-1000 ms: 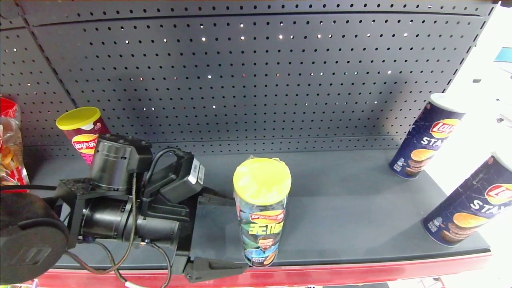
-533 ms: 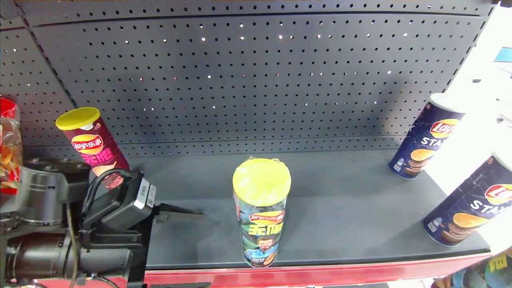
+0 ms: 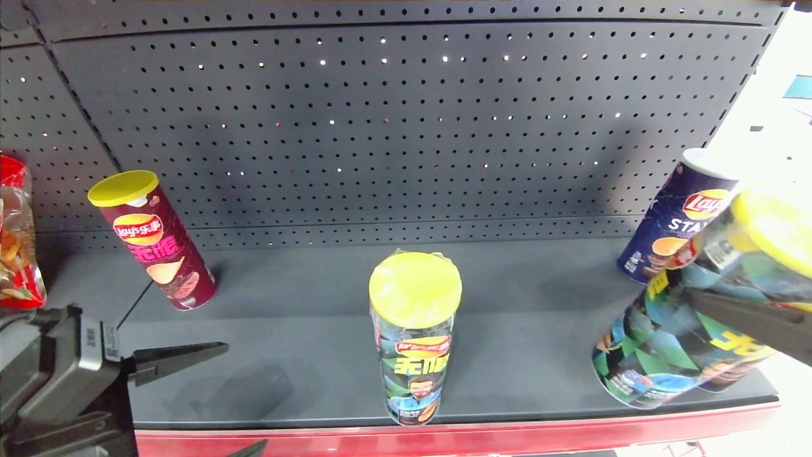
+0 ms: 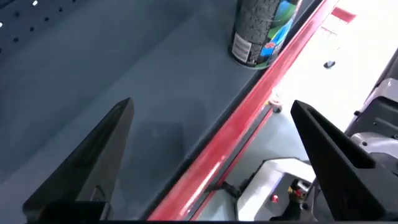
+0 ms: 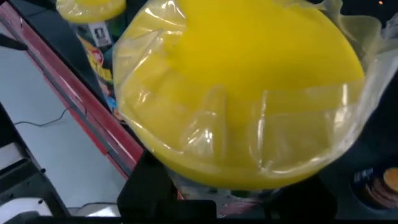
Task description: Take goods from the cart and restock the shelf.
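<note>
While the left gripper (image 3: pixel 216 400) hangs spread and empty left of the upright centre can (image 3: pixel 414 336), the right gripper (image 3: pixel 694 301) clamps a tilted yellow-lidded can (image 3: pixel 641 355) well to its right, base low over the shelf (image 3: pixel 539 330) front, lid leaning rightward.

red snack bag (image 3: pixel 16 254), far left

Logo + lettering on maroon can (image 3: pixel 155 244), centre can (image 3: pixel 415 355), blue can (image 3: pixel 682 222), tilted can (image 3: pixel 660 355).
</note>
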